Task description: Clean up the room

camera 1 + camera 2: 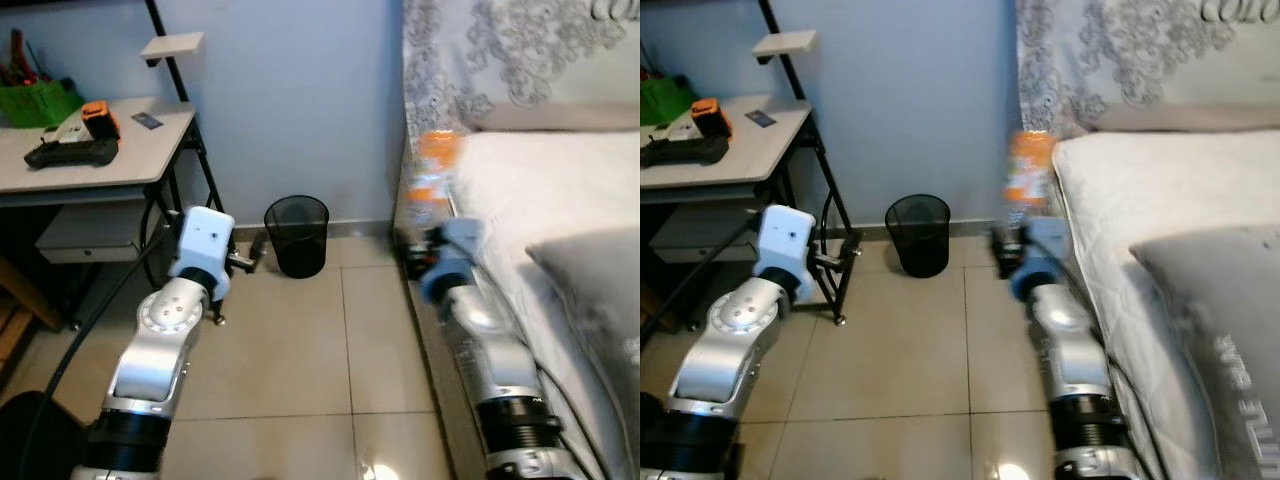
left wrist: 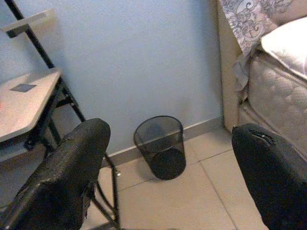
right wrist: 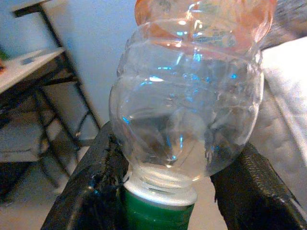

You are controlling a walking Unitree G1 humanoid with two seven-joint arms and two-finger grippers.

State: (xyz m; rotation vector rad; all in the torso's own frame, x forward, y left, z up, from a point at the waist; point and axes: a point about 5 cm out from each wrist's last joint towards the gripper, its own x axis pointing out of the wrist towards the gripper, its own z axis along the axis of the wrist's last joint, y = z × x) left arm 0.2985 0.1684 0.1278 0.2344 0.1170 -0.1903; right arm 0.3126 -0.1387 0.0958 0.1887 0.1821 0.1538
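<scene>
Plastic bottle (image 1: pixel 432 170), upside down, is clamped in the right gripper (image 1: pixel 420 245) beside the bed (image 1: pixel 540 190); mesh bin (image 1: pixel 297 236) lies to its left. Left gripper (image 2: pixel 168 177) is spread empty, aimed binward. Right wrist view: fingers (image 3: pixel 96 187) pinch the bottle cap-down.

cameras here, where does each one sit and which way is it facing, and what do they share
Left eye: on the head, looking forward and down at floor, bin, desk and bed; both silver arms show.
Right eye: same head, same scene.
Left wrist: along the open left gripper toward the bin and wall.
Right wrist: along the right gripper, shut on a clear bottle, cap toward the camera.
Shared: the bin appears in both eye views and the left wrist view.
</scene>
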